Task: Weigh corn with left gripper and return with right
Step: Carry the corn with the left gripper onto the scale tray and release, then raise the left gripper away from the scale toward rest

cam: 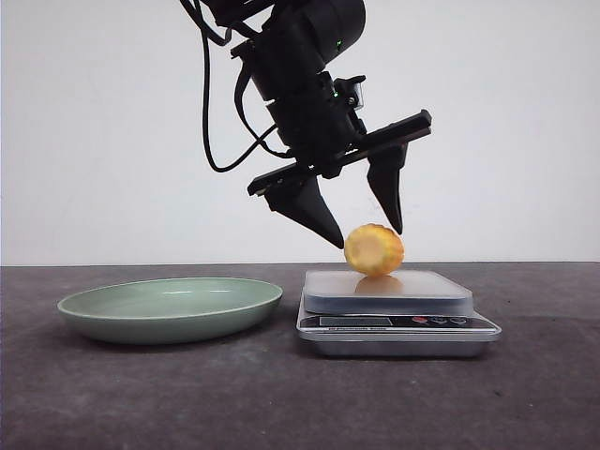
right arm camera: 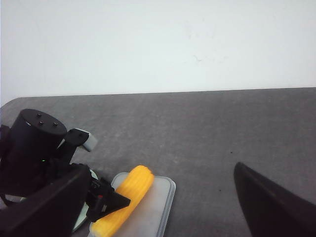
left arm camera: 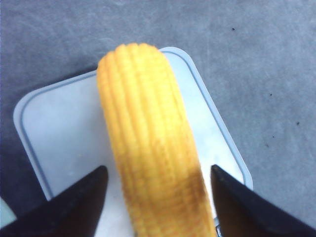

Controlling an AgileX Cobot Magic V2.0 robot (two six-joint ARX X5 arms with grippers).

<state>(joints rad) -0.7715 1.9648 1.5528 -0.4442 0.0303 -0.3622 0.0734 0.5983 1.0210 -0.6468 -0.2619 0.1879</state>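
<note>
The corn (cam: 374, 249), a yellow-orange cob piece, lies on the pale platform of the digital scale (cam: 394, 298). My left gripper (cam: 368, 237) hangs over it, open, its two black fingertips either side of the cob's top with a gap on each side. In the left wrist view the corn (left arm camera: 148, 143) lies lengthwise between the spread fingers of my left gripper (left arm camera: 158, 170), on the scale platform (left arm camera: 59, 128). My right gripper (right arm camera: 163, 170) is open and empty, back from the scale; its view shows the corn (right arm camera: 126, 197) and the left arm (right arm camera: 34, 143).
A shallow pale-green plate (cam: 169, 305) sits on the dark table left of the scale, empty. The scale's display and buttons (cam: 441, 322) face the front. A white wall stands behind the table.
</note>
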